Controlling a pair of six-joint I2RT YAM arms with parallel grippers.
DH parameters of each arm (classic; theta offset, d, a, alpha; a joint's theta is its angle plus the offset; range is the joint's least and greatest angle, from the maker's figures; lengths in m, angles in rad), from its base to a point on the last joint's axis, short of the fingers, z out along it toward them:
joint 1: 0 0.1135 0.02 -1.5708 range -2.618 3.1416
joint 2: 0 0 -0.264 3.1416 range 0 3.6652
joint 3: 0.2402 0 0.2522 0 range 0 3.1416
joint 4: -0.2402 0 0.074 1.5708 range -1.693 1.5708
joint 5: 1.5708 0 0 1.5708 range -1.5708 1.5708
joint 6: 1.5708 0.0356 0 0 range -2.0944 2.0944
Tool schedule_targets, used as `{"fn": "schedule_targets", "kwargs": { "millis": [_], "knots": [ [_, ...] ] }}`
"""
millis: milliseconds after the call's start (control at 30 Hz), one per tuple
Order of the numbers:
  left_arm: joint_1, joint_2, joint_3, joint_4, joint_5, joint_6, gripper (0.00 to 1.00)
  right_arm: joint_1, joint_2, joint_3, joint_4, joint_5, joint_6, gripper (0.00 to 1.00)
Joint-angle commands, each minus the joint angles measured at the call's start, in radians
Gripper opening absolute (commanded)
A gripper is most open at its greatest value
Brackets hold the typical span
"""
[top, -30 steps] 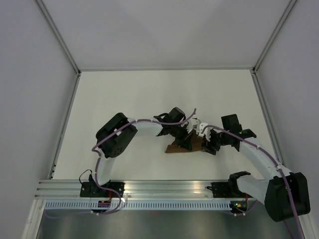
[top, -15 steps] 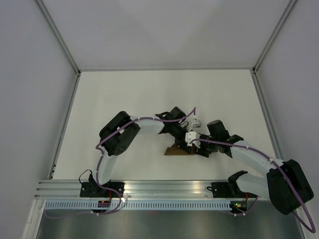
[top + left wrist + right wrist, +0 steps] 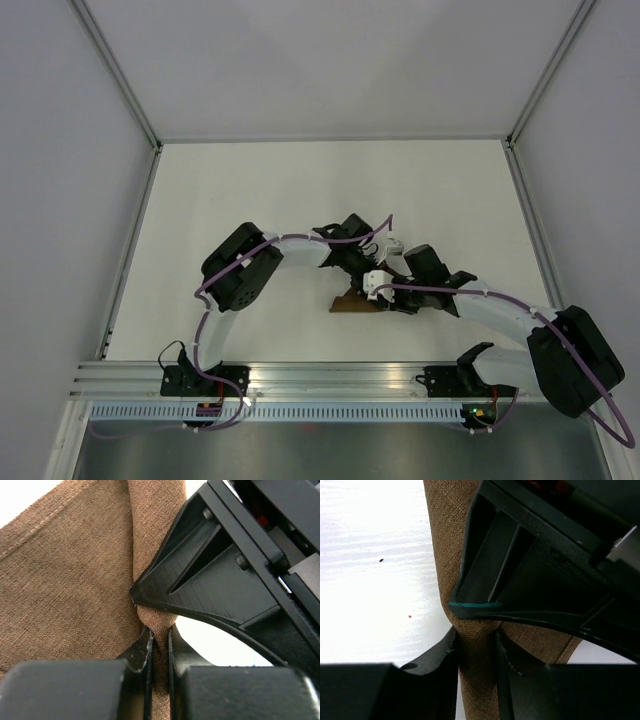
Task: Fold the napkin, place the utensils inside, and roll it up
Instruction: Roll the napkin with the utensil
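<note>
1. Napkin (image 3: 350, 304): brown woven cloth, bunched into a small heap near ctr of the white tabletop (image 3: 300, 190), closer to the near edge than the far. From above only a thin brown sliver shows; the rest lies under both wrists.
2. Left gripper (image 3: 160, 636): jaws pressed together on a raised fold of the napkin. Cloth fills the slit btwn the fingers.
3. Right gripper (image 3: 476, 641): jaws set either side of a second ridge of the same cloth, both fingers touching it, pinching it.
4. The two grippers face each other, tips nearly meeting. In each wrist view the other arm's finger fills the upper right, its tip against the cloth. Teal strip (image 3: 475, 604) runs along the left finger's tip edge.
5. Edges: stitched hem (image 3: 50, 527) runs diagonally at upper left of the left wrist view. In the right wrist view the cloth's edge runs vertically against white tabletop.
6. Room: white surface shows far of, left of & right of the heap. Near side is bounded by an aluminium rail (image 3: 330, 375); the sides by walls w/ metal frame bars (image 3: 130, 240).
7. Purple cables (image 3: 300, 240) run along both arms.
8. Marks: dark speck (image 3: 381, 560) & red speck (image 3: 409, 616) on the tabletop. Red component (image 3: 547, 486) on the opposite gripper body is blurred, unreadable.
</note>
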Motion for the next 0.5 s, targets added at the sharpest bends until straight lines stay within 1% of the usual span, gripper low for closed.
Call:
{"fn": "schedule_targets", "kwargs": {
  "millis": [0,67,133,167,233,267,300,400,467],
  "knots": [
    [-0.008,0.021,-0.04,-0.05,-0.089,-0.027,0.12,0.009,0.036,0.007,0.039,0.023,0.015,0.3],
    [-0.005,-0.007,-0.075,0.013,-0.109,-0.041,0.14,0.009,0.044,0.008,0.035,0.028,0.014,0.23],
    [0.007,-0.048,-0.115,0.071,-0.125,-0.102,0.16,0.011,0.048,0.01,0.029,0.028,0.012,0.19],
    [0.013,-0.063,-0.127,0.135,-0.128,-0.125,0.17,0.011,0.048,0.008,0.024,0.03,0.012,0.17],
    [0.029,-0.109,-0.172,0.194,-0.12,-0.189,0.21,0.011,0.047,0.004,0.021,0.033,0.01,0.15],
    [0.033,-0.126,-0.188,0.267,-0.122,-0.206,0.22,0.011,0.045,0.004,0.019,0.031,0.012,0.13],
    [0.036,-0.146,-0.204,0.294,-0.119,-0.231,0.23,0.011,0.045,0.004,0.015,0.031,0.011,0.12],
    [0.052,-0.195,-0.247,0.36,-0.12,-0.251,0.24,0.009,0.058,0.011,0.007,0.027,0.012,0.1],
    [0.056,-0.214,-0.259,0.374,-0.12,-0.259,0.24,0.009,0.073,0.021,-0.002,0.025,0.01,0.08]
  ]
}}
